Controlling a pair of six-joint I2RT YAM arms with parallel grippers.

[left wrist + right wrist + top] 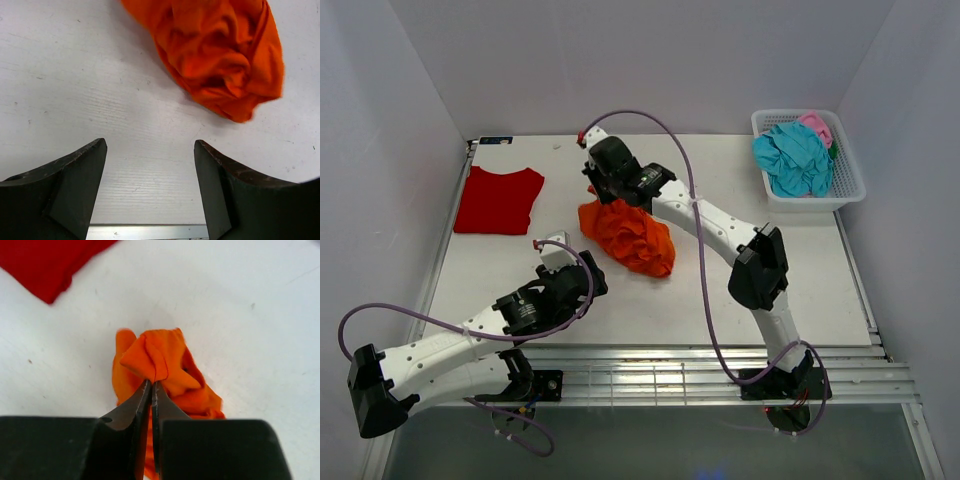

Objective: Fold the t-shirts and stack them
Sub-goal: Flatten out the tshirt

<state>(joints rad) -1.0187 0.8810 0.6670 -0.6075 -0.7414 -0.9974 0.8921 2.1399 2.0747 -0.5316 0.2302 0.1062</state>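
A crumpled orange t-shirt [632, 238] hangs from my right gripper over the middle of the table. My right gripper [152, 384] is shut on a fold of that orange t-shirt [157, 360] at its far end. A deep red t-shirt [498, 199] lies folded flat at the back left; its corner [40, 265] shows in the right wrist view. My left gripper [150, 150] stands open over bare table, a little short of the orange t-shirt [215, 50], with nothing between its fingers. Teal [792, 158] and pink [816, 125] t-shirts lie in the basket.
A white lattice basket [850, 185] stands at the back right corner. Metal rails [700, 375] run along the table's near edge, and one rail [147, 232] shows under my left gripper. White walls enclose the table on three sides.
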